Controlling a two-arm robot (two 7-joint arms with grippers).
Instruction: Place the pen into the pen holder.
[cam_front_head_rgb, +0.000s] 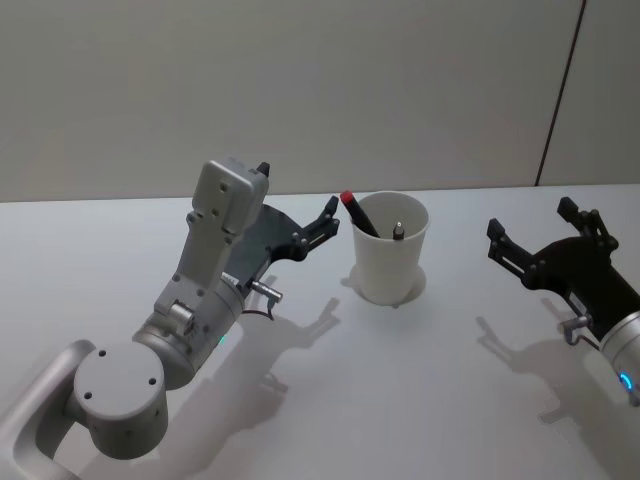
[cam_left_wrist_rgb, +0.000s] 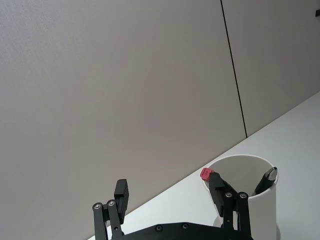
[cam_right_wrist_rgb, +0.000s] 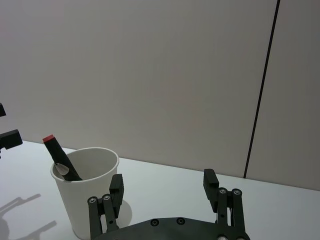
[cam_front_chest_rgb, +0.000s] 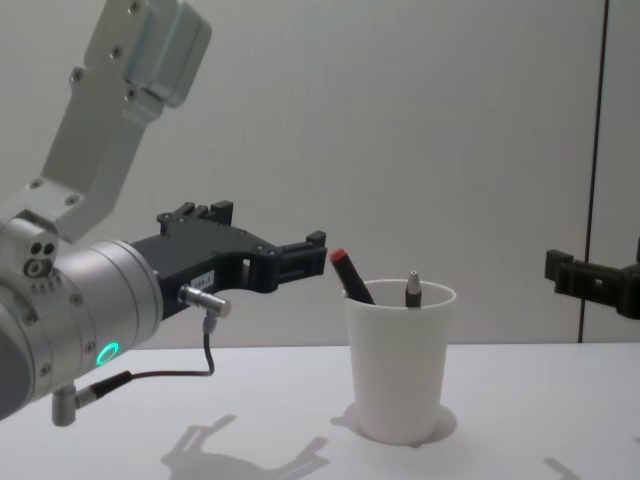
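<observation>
1. A plain white table (cam_front_head_rgb: 300, 400) stands before a bare grey wall.
2. Your left gripper (cam_front_head_rgb: 300, 218) hangs just beside the pen holder (cam_front_head_rgb: 391, 250) with its fingers apart and empty.
3. Your right gripper (cam_front_head_rgb: 545, 232), fingers also spread and empty, waits well to the other side.
4. The pen (cam_front_head_rgb: 358, 214), black with a red end, leans inside the pen holder beside a second pen (cam_front_head_rgb: 398, 229).
5. Judged from this, the placing looks done; you have only to draw back.

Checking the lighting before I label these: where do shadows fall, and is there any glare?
Head view: soft grey shadows of the left gripper and right gripper lie on the table, nearer the robot; no glare. Chest view: a faint ring of shadow surrounds the pen holder's base, with a gripper shadow lower left. Right wrist view: even light, with a shadow by the cup's base.
</observation>
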